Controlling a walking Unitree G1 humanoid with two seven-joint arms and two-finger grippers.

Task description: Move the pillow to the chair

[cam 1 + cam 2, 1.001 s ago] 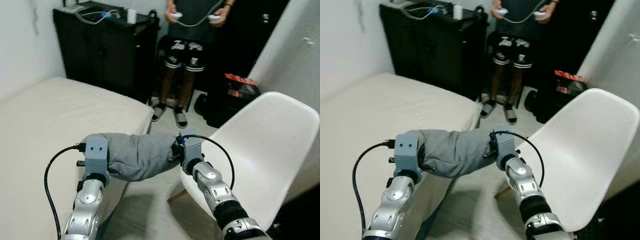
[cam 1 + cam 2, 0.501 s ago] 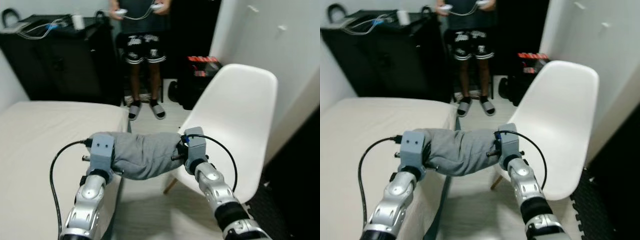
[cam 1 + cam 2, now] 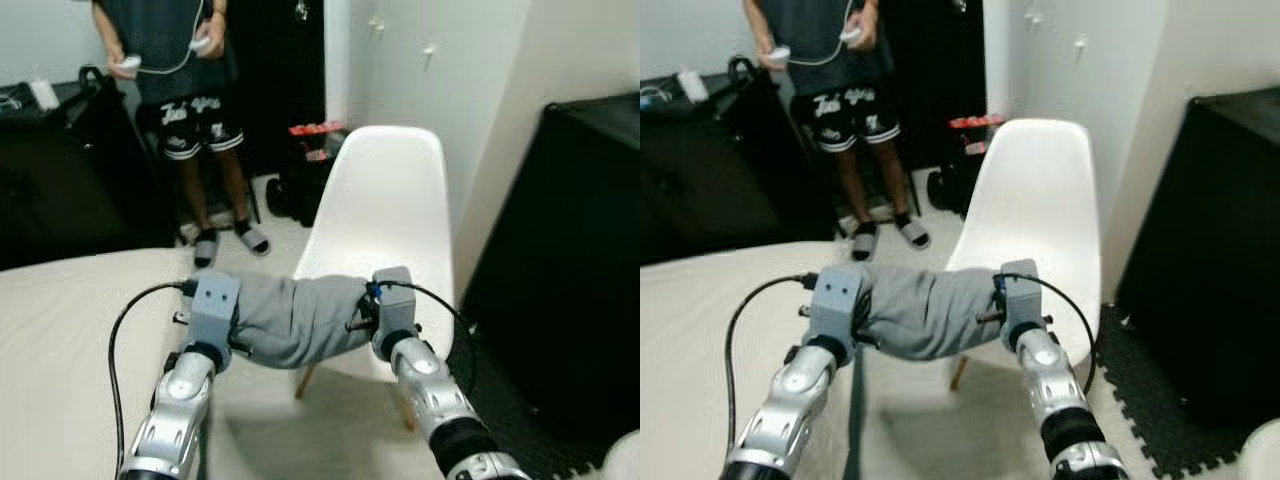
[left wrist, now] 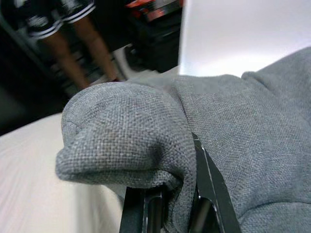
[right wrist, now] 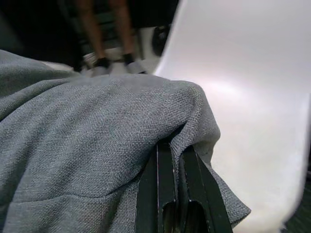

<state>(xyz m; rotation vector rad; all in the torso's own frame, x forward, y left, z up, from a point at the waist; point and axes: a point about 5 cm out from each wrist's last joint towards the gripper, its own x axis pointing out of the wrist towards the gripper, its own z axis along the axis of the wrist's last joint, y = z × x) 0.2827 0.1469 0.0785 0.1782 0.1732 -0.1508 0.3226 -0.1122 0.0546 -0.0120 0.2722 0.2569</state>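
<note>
- The camera has swung right since a second ago: the chair (image 3: 385, 215), then cut off at the right edge, now stands whole near the middle, and the bed (image 3: 70, 330) has slid to the lower left.
- A black cabinet (image 3: 560, 250) has come into view at the right.
- The pillow (image 3: 300, 315) is still carried in the air between the arms, now in front of the chair's seat edge, not resting on it.
- The left gripper (image 4: 167, 204) stays clamped on the pillow's left end; the right gripper (image 5: 177, 194) on its right end.
- Grey cloth hides the fingertips in both wrist views.
- A person (image 3: 190, 110) stands behind, head cut off.
</note>
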